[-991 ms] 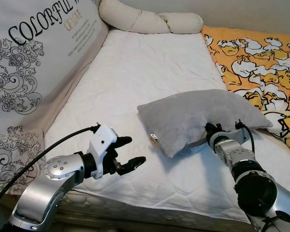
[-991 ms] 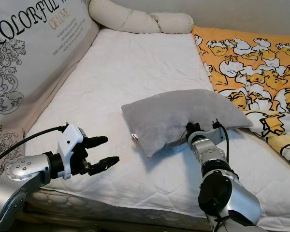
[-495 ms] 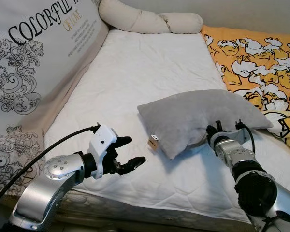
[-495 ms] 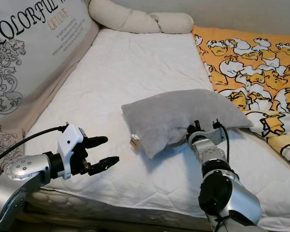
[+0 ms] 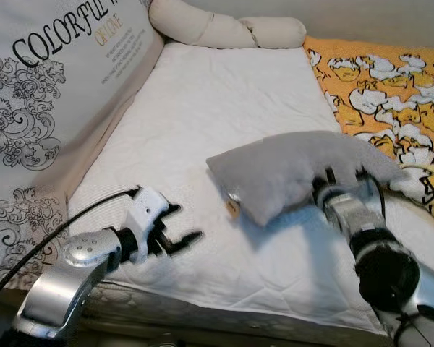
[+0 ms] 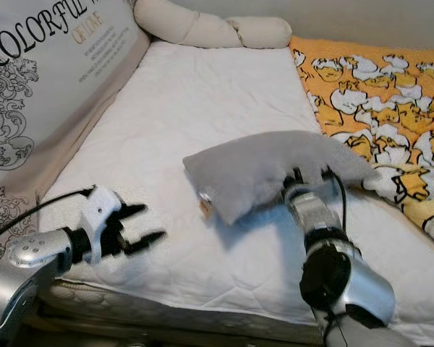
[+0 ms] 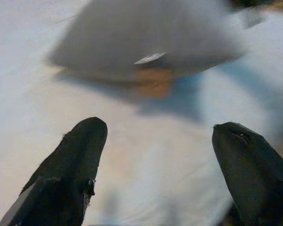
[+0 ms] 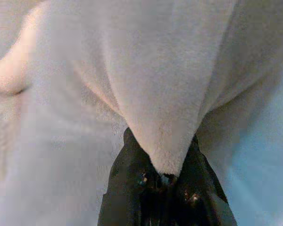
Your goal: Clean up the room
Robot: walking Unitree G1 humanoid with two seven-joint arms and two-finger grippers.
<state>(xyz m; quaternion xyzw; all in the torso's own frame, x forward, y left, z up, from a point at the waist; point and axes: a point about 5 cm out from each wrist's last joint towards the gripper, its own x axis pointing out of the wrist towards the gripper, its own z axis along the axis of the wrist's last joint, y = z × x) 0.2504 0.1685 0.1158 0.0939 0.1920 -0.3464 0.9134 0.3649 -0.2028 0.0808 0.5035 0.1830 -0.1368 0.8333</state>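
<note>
I have the grey pillow (image 5: 296, 168) pinched in my right gripper (image 8: 166, 175): through the right wrist camera the two black fingers (image 8: 126, 179) are closed on a fold of its fabric, which bulges out between them. From the head cameras the pillow sits just right of the middle of the frame, on the white mattress (image 5: 217, 108), with its near edge raised where the right arm meets it at about 4 o'clock from the pillow's centre. Its far right corner lies against the orange blanket (image 5: 390, 87) with the white cartoon print, which covers the bed out at 2 o'clock. A small tan tag (image 5: 233, 208) hangs from the pillow's lower left corner, at its 8 o'clock, and the left wrist camera sees that same tag (image 7: 153, 82) under the pillow's edge, though blurred. My left gripper (image 5: 175, 235) is down at 8 o'clock in the head view, low over the front part of the mattress and well apart from the pillow; its fingers (image 7: 78, 165) are spread wide with nothing between them. Both arms are smeared by motion blur in the head views. A long cream bolster (image 5: 224, 29) lies across the head of the bed at 12 o'clock, and a large printed cushion (image 5: 50, 94) with dark lettering and scrollwork stands along the left side at 10 o'clock.
</note>
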